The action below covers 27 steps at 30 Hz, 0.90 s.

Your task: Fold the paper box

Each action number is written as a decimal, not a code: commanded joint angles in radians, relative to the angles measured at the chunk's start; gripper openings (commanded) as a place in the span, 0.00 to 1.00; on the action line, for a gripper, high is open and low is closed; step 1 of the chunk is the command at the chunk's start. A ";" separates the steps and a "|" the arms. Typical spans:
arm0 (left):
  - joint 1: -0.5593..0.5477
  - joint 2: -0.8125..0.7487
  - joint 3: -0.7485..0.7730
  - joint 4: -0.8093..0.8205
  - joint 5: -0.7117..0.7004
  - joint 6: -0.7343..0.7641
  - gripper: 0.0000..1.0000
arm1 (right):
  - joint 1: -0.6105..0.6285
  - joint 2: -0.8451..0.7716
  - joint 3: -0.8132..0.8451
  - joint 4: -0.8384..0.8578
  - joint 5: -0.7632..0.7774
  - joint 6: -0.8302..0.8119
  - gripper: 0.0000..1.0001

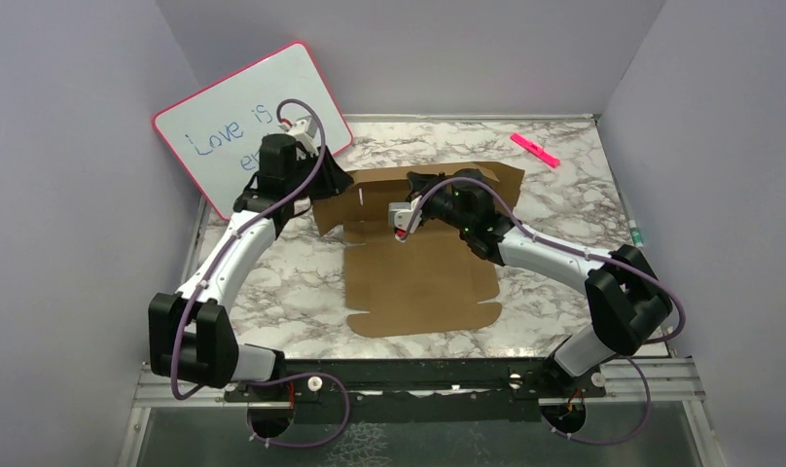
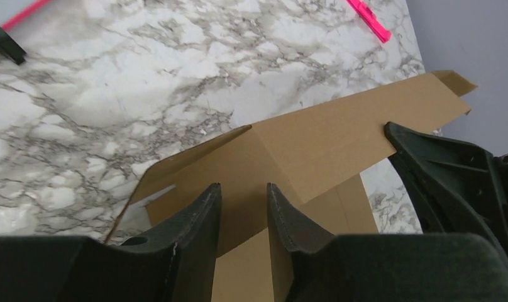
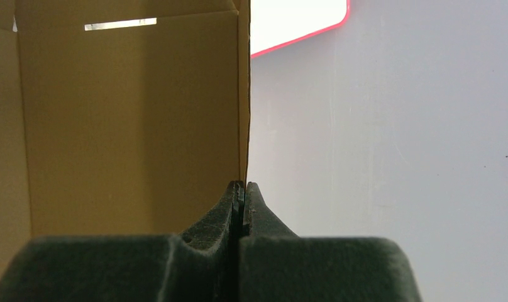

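The left tool (image 2: 242, 189) hid the far left corner of the paper box (image 1: 418, 282), which lay mid-worktop (image 1: 564, 204) with its far panel raised. Its fingers stood narrowly apart over cardboard; contact could not be told. The right tool (image 3: 242, 185) pinched an upright panel's edge. Bare marble lay to the right, a pink marker (image 1: 535, 150) at the far edge.

The box (image 1: 418, 287) is plain brown, the table (image 1: 564, 195) white with grey marble veining, the whiteboard (image 1: 224, 107) pink-framed, the marker (image 1: 534, 150) pink.
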 commanded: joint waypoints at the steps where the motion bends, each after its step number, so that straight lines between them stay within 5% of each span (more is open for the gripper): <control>1: -0.033 0.026 -0.093 0.087 -0.025 -0.088 0.33 | 0.013 -0.037 -0.011 0.059 0.012 -0.018 0.01; 12: -0.078 0.050 -0.198 0.296 -0.038 -0.162 0.32 | 0.046 -0.035 -0.066 0.102 0.045 -0.070 0.01; 27: -0.078 -0.023 -0.360 0.301 -0.188 -0.186 0.35 | 0.122 0.005 -0.232 0.325 0.205 -0.274 0.01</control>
